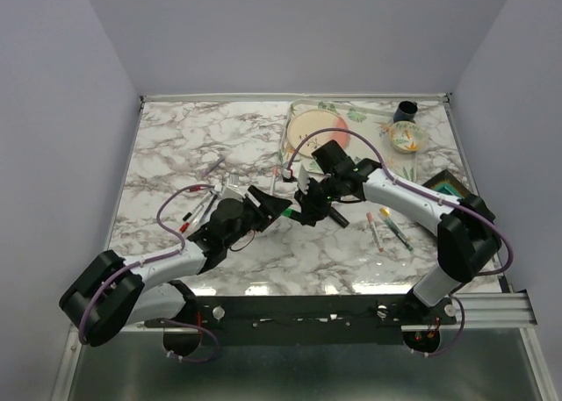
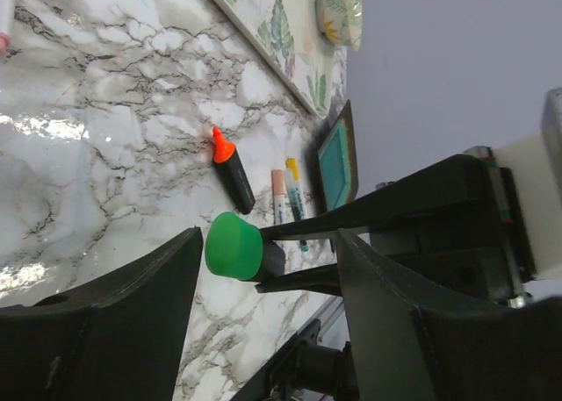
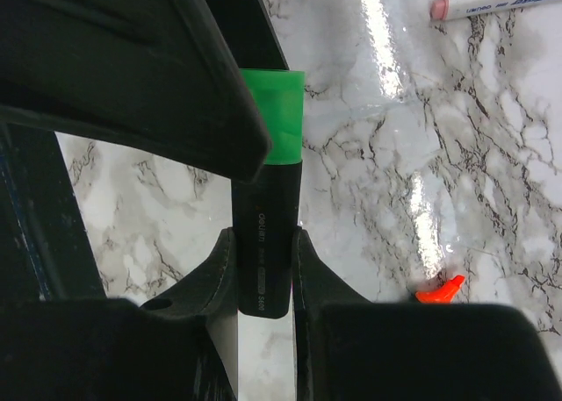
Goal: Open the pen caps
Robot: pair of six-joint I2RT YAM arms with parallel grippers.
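A white marble-patterned table carries two white-and-black robot arms, the left arm and the right arm, which meet above its middle. The right gripper is clamped narrowly on the lower barrel of a chunky black highlighter and holds it clear of the marble. The left gripper faces it with its jaws spread to either side of the highlighter's far end; the wrist view shows one finger just beside the cap and the other finger standing off with a plain gap. The rounded green plastic cap sits on the highlighter between those open jaws. Beyond it on the table lies a black marker with a bare orange tip. Just beside that lie two thin pens, side by side, one with a pink cap and one with a yellow cap.
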